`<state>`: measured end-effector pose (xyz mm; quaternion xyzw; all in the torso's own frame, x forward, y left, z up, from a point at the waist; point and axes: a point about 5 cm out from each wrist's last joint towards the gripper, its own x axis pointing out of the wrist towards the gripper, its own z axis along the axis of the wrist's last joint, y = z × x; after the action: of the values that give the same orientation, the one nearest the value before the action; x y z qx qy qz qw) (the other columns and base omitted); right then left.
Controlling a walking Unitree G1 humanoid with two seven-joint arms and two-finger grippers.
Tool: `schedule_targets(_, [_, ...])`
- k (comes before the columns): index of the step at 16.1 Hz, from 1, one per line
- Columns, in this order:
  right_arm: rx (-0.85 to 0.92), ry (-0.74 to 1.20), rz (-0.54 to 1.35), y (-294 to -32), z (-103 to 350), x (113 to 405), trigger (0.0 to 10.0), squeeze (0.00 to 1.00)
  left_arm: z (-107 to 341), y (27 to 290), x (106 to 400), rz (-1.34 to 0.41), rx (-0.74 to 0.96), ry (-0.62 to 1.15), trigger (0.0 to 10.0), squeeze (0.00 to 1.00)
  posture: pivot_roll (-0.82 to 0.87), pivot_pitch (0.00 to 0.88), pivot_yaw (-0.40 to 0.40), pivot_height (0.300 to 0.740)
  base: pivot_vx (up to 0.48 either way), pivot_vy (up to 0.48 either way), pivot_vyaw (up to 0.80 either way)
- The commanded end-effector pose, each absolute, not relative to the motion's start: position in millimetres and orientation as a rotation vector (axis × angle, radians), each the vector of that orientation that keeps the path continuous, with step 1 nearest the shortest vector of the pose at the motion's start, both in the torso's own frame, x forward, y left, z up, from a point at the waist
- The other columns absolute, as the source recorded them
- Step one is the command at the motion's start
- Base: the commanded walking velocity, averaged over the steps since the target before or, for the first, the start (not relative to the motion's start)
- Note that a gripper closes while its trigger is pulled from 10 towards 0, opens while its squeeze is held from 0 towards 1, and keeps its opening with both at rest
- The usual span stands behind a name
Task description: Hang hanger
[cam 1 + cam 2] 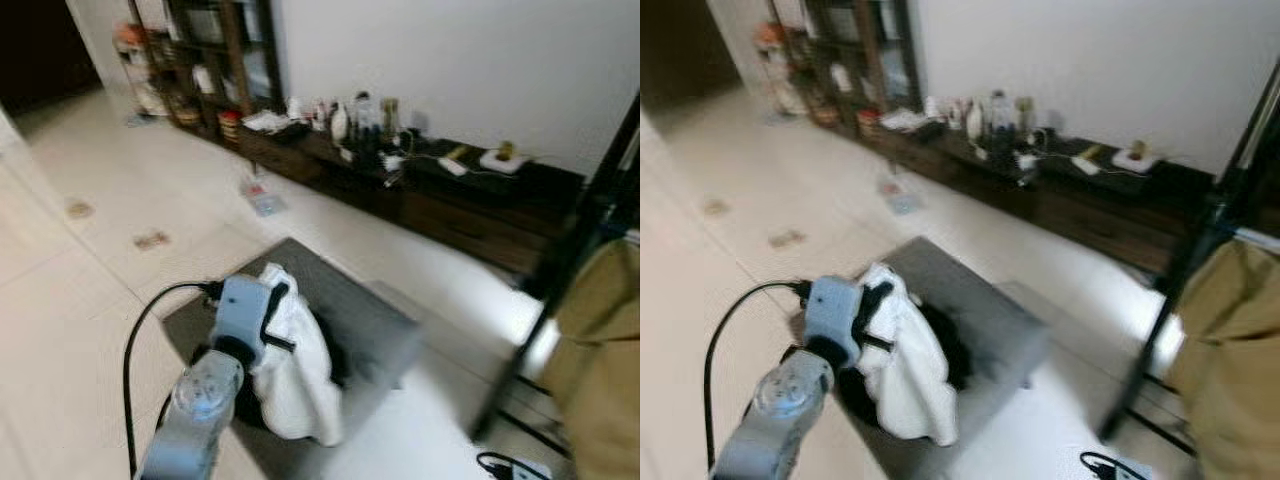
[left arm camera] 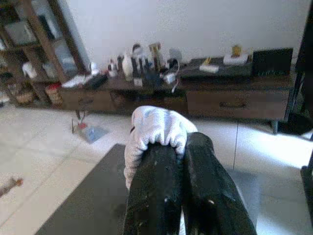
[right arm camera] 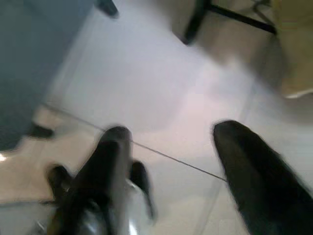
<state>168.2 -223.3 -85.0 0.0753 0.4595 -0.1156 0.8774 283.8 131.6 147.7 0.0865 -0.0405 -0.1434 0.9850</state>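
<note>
Left gripper (image 2: 180,161) around white garment (image 2: 154,129)

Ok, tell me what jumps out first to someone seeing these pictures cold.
First, the left gripper, shut on a bunched white garment held above a grey padded bench on the pale tile floor. Next, the long dark low cabinet along the white wall, its top crowded with bottles and small items. At the right edge, a tan garment hangs by a black rack pole.
</note>
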Motion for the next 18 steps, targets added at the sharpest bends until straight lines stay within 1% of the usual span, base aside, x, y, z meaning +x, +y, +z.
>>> schedule_targets(1, [0.163, 0.956, -0.226, -218.7, -85.6, 168.7, 10.0, 0.00, 152.0, 133.4, 282.9, -0.277, 0.185, -0.105, 10.0, 0.00, -0.03, 0.053, 0.053, 0.740, 0.000, -0.401, 0.00])
schedule_targets(4, [0.167, 0.959, -0.224, -217.6, -86.6, 166.9, 10.0, 0.00, 151.6, 133.2, 282.4, -0.277, 0.185, -0.104, 10.0, 0.00, -0.03, 0.054, 0.053, 0.740, 0.000, -0.402, 0.00])
schedule_targets(8, [0.166, 1.000, -0.217, -212.9, -91.9, 157.0, 10.0, 0.00, 150.5, 131.5, 281.0, -0.290, 0.193, -0.103, 10.0, 0.00, -0.04, 0.051, 0.055, 0.740, 0.000, -0.403, -0.80])
schedule_targets(12, [0.164, 1.022, -0.230, -218.5, -93.2, 151.3, 10.0, 0.00, 149.6, 128.9, 279.8, -0.300, 0.186, -0.102, 10.0, 0.00, -0.04, 0.046, 0.055, 0.740, 0.000, -0.404, -0.78])
schedule_targets(14, [0.160, 1.023, -0.235, -223.9, -92.4, 150.5, 10.0, 0.00, 149.6, 128.0, 279.3, -0.297, 0.145, -0.106, 10.0, 0.00, -0.04, 0.044, 0.053, 0.740, 0.000, 0.000, -0.78])
schedule_targets(18, [0.156, 1.021, -0.238, -227.7, -90.9, 152.3, 10.0, 0.00, 150.1, 126.9, 278.9, -0.293, 0.130, -0.112, 10.0, 0.00, -0.04, 0.055, 0.051, 0.740, 0.000, 0.000, -0.78])
